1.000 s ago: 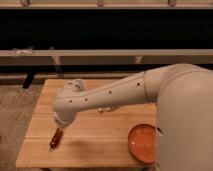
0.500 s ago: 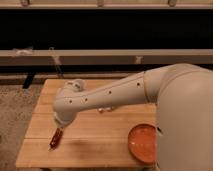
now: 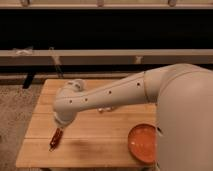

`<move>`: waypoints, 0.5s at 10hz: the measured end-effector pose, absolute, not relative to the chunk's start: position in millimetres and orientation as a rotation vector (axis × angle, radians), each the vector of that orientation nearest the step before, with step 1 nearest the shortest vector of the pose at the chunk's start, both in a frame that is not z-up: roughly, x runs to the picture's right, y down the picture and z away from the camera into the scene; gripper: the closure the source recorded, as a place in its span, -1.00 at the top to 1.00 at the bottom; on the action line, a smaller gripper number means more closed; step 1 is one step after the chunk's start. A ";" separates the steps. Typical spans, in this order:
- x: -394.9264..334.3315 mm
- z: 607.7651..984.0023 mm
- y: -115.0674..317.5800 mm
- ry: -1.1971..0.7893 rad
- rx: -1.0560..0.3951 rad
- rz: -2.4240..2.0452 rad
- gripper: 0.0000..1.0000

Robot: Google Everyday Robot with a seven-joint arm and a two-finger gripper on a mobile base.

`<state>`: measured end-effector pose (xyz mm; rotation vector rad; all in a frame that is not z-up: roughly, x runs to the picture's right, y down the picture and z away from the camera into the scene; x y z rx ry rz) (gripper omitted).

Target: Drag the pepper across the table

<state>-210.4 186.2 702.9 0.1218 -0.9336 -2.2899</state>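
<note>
The pepper (image 3: 55,139) is a slender dark red chili that lies tilted on the front left part of the light wooden table (image 3: 95,147). My gripper (image 3: 58,128) hangs down from the white arm, well above the table. The arm reaches in from the right across the middle of the table and hides the gripper's top. The pepper's lower tip points to the table's front left corner.
A round orange bowl (image 3: 142,143) sits at the table's front right, partly behind my arm's big white shell. A small light thing (image 3: 105,109) peeks out below the arm at mid-table. Carpet lies to the left, a low rail and a dark wall behind.
</note>
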 end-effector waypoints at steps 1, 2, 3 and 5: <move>-210.4 702.9 186.3 -0.934 0.122 -2.290 -0.40; -210.5 702.9 186.3 -0.934 0.122 -2.290 -0.40; -210.5 703.2 186.0 -0.932 0.118 -2.289 -0.40; -215.0 710.6 187.5 -0.923 0.061 -2.289 -0.40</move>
